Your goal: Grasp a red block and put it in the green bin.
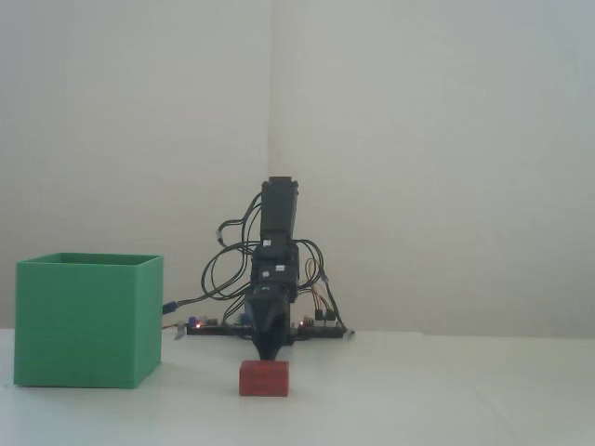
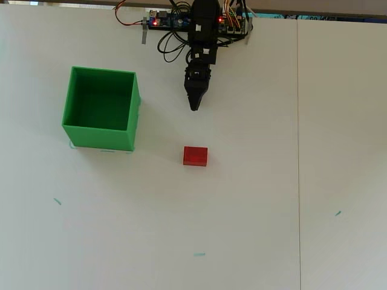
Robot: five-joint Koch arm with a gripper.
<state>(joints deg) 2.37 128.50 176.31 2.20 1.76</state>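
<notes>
The red block (image 2: 195,156) lies flat on the white table, right of the green bin's near corner in the overhead view. It also shows at the front centre in the fixed view as the red block (image 1: 263,378). The green bin (image 2: 100,130) stands open-topped to the left with nothing showing inside; in the fixed view the green bin (image 1: 88,321) is much taller than the block. My gripper (image 2: 194,107) points down toward the table, short of the block on the arm's side, apart from it. Its jaws taper together to one tip, holding nothing. In the fixed view my gripper (image 1: 267,356) hangs just behind the block.
The arm's base, with a circuit board (image 2: 175,21) and looped wires, sits at the table's far edge. A seam (image 2: 297,151) runs down the table on the right in the overhead view. Small teal marks (image 2: 199,254) dot the surface.
</notes>
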